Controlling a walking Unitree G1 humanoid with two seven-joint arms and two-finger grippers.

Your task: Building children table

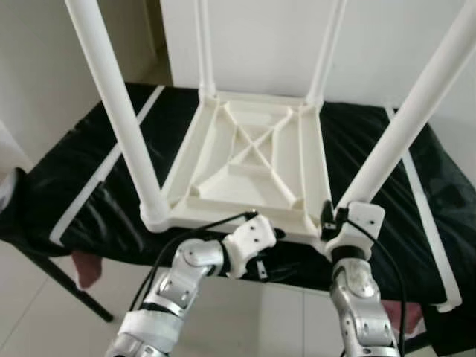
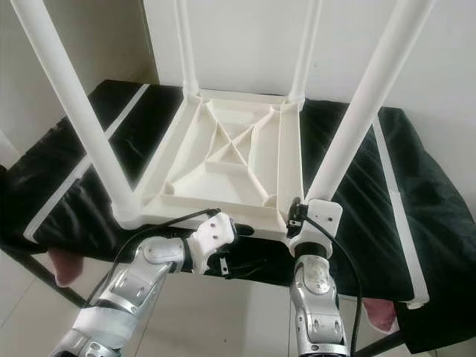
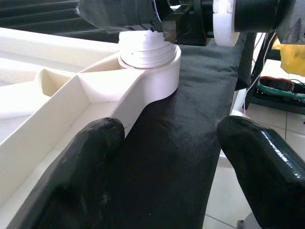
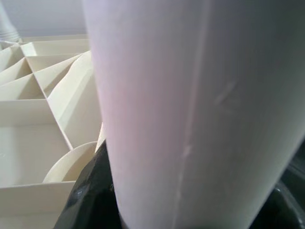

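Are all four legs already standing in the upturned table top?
Yes, the upturned table top carries four white legs, one at each corner, near right leg included.

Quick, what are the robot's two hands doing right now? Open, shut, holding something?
Left gripper: open, holding nothing, by the upturned table top's near edge.
Right gripper: shut on the near right table leg, down at its base.

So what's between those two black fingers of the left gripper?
Only black cloth, seen in the left wrist view; the upturned table's edge sits beside one finger.
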